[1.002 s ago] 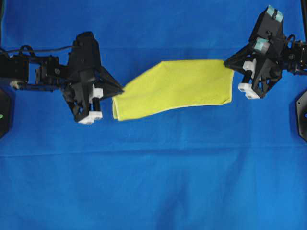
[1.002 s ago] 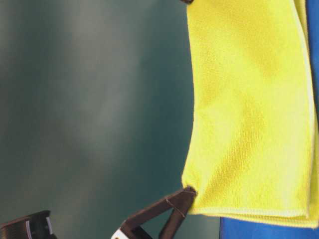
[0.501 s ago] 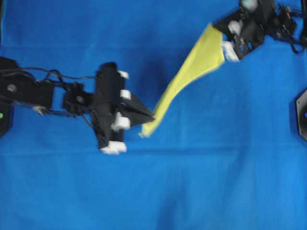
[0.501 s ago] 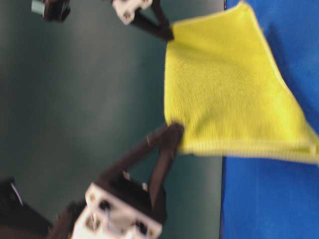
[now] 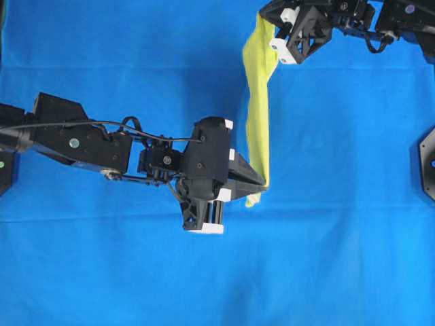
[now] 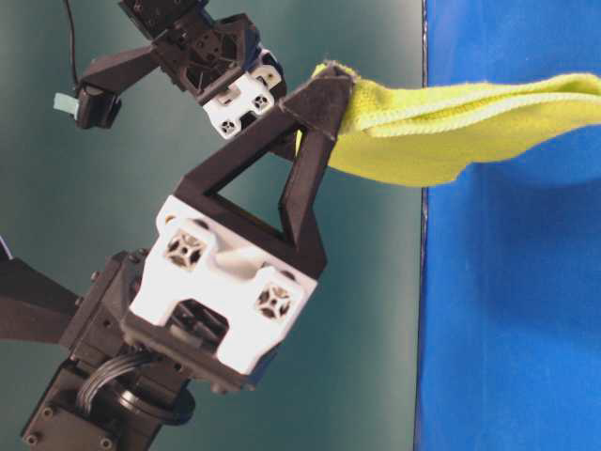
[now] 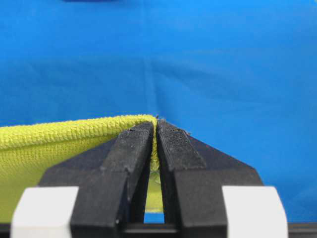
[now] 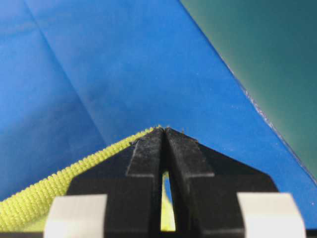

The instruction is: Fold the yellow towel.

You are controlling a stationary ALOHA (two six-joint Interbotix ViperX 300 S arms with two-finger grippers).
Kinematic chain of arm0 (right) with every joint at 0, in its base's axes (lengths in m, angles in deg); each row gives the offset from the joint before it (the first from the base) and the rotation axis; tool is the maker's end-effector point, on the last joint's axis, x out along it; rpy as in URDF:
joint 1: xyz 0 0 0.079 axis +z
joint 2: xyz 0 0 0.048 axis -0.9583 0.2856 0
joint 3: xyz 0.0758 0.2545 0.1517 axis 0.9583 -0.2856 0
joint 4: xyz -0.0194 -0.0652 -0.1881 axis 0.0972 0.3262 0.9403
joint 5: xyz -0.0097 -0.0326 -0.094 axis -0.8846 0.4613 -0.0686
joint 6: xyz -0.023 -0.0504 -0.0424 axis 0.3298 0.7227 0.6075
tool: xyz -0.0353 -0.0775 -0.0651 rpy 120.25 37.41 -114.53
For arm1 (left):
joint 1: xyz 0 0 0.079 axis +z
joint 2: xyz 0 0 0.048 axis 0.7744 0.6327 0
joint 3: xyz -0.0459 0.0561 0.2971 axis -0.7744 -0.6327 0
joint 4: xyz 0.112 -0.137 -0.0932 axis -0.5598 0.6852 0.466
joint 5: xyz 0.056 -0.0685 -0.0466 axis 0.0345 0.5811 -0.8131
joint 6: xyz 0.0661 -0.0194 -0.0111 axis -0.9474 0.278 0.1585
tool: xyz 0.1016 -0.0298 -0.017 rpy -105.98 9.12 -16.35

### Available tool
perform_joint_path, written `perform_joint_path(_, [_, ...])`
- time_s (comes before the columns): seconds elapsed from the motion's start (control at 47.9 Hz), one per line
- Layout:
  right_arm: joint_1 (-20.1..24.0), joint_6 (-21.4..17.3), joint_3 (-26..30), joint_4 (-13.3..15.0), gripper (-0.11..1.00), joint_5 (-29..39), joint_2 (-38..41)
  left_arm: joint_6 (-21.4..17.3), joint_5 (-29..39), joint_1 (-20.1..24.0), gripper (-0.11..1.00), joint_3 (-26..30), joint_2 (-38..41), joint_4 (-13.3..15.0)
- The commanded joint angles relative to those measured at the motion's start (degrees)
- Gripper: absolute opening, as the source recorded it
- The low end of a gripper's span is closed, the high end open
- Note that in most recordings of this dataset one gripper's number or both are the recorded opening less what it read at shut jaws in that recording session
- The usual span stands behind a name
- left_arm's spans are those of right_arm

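Note:
The yellow towel [image 5: 259, 109] hangs in the air, folded double, as a narrow strip running from the top of the overhead view down to the middle. My left gripper [image 5: 262, 185] is shut on its near corner, with the cloth pinched between the black fingertips [image 7: 171, 144]. My right gripper [image 5: 265, 20] is shut on the far corner at the top edge. In the table-level view the towel [image 6: 441, 117] stretches from my left gripper [image 6: 333, 89] towards the right. Both wrist views show the hem beside the pinched jaws: towel [image 7: 54, 139], towel [image 8: 44, 191].
The large blue sheet [image 5: 326, 258] covers the whole table. A black arm base [image 5: 428, 163] sits at the right edge and another at the left edge [image 5: 5, 166]. The sheet's edge and a dark green backdrop [image 8: 267, 54] show in the right wrist view.
Both arms have swung the towel from a flat left-right spread into a lifted strip running near-far. My left gripper moved right and nearer; my right gripper moved left and farther.

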Motion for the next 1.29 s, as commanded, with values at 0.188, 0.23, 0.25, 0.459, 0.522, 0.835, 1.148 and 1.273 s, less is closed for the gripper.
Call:
perform_joint_path(0.188, [-1.8, -0.1, -2.1, 0.4, 0.02, 0.1, -3.5, -0.8, -0.9, -1.4, 0.04, 5.6, 2.5, 0.0])
perform_joint_path(0.23, [-2.5, -0.2, -3.7, 0.4, 0.02, 0.1, -5.1, -1.1, -1.1, -1.1, 0.04, 7.2, 4.0, 0.0])
perform_joint_path(0.25, [-2.6, -0.3, -4.4, 0.4, 0.02, 0.1, -5.7, -1.3, -1.1, -1.0, 0.04, 8.0, 4.7, 0.0])
perform_joint_path(0.459, [-3.9, -0.4, -11.2, 0.4, 0.02, 1.2, -13.1, -3.7, -1.3, -0.6, 0.04, 18.5, 13.6, 0.0])
perform_joint_path(0.522, [-4.0, -0.4, -12.8, 0.4, 0.02, 2.8, -15.2, -3.9, -1.3, -0.5, 0.04, 21.4, 15.9, 0.0])
perform_joint_path(0.835, [-3.9, -0.3, -13.5, 0.4, 0.02, 3.9, -14.6, -3.2, -1.8, -0.2, 0.04, 22.9, 19.2, 0.0])
perform_joint_path(1.148, [-0.4, -0.3, -7.9, 0.4, 0.02, -5.5, -1.4, 2.5, -7.5, -0.4, 0.04, 6.8, 13.4, 0.4])
perform_joint_path(1.273, [1.4, -0.3, -3.7, 0.4, 0.02, -6.9, 4.2, 6.5, -9.9, -0.4, 0.04, 0.3, 11.3, 0.4])
